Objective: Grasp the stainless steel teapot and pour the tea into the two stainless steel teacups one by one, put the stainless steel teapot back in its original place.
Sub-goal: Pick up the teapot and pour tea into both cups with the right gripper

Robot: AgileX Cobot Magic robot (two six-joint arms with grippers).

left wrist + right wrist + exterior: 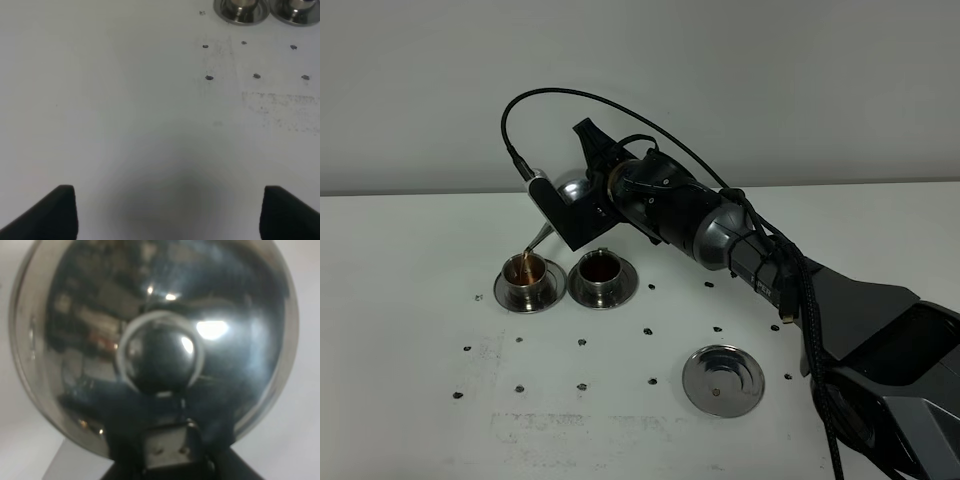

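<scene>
Nearest you lies the round steel disc (723, 380). Your left gripper (165, 215) hangs with jaws apart over the table (125, 100). Tea (526, 266) streams into the left teacup (528, 285); the right teacup (601, 280) just beside it holds tea. Your right gripper (568, 212) is clamped on the tilted stainless steel teapot (570, 188).

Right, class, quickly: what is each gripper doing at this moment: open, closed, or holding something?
Left gripper: open, holding nothing.
Right gripper: closed on the teapot, which is tipped over a cup.
</scene>
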